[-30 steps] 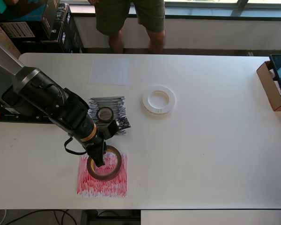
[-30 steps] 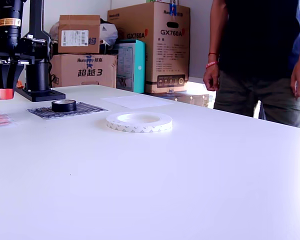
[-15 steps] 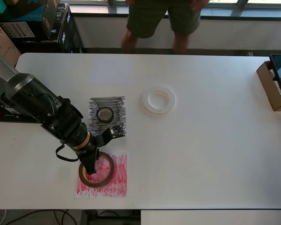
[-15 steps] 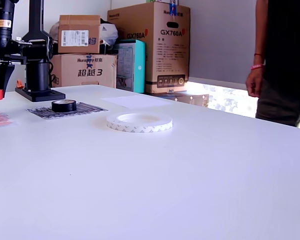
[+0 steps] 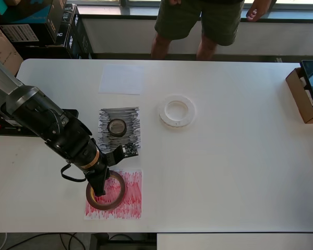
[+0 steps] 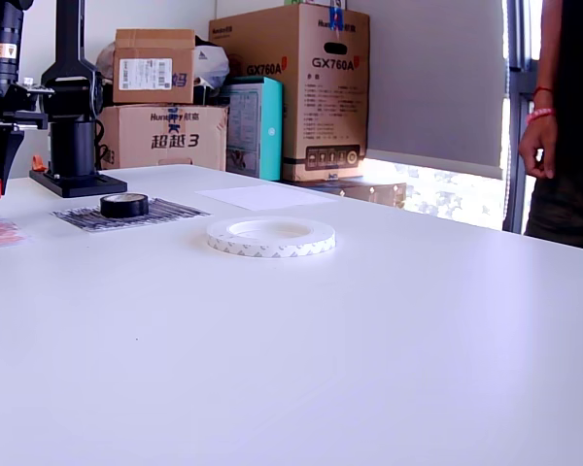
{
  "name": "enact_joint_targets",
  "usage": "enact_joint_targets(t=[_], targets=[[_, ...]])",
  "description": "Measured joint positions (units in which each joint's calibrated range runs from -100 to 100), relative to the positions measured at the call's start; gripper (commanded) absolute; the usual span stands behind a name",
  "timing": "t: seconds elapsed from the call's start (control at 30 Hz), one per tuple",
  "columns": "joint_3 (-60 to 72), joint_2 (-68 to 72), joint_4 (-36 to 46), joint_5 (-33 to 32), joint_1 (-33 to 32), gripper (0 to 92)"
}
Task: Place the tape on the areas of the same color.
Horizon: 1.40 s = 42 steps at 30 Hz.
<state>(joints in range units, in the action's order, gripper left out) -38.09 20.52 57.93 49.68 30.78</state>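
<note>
Holding the dark-red tape roll [image 5: 105, 189] by its ring wall, the gripper [image 5: 97, 188] has one finger inside the hole and the other outside, so the jaws stand narrow, pinched on the roll. That grip suits a flat ring: it lets the arm set the roll down level on the red patch [image 5: 126, 200] near the table's [image 5: 240, 172] front-left corner in the overhead view. The roll overlaps that patch's left part, its left rim reaching past the patch edge; in the exterior view it looks raised off the table at the far left, though only a sliver shows. It is a broad ring, dark reddish-brown with a yellowish inner core. The small black roll [image 5: 116, 126] lies on the black scribbled patch [image 5: 131, 117], so that pair looks done. The wide, flat white roll [image 5: 177, 111] lies on bare table toward the middle, well apart from the plain white sheet [image 5: 121, 79] near the back edge; that one remains, by my reading.
</note>
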Motion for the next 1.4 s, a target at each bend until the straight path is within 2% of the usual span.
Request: enact_joint_targets(t=[0.17, 0.27, 0.5, 0.7, 1.03, 1.23, 1.4], targets=[[1.16, 1.29, -0.17, 0.00, 1.34, 57.7], [1.16, 1.29, -0.01, -0.05, 1.66, 64.4], [3.18, 1.29, 0.42, -0.05, 0.41, 64.5], [9.17, -0.84, 4.52, -1.68, -3.61, 64.5], [22.01, -3.41, 15.51, -12.97, -16.50, 64.5], [25.39, 0.91, 16.18, -19.34, -23.56, 65.2], [29.27, 7.22, 16.76, -21.65, -27.92, 65.3]])
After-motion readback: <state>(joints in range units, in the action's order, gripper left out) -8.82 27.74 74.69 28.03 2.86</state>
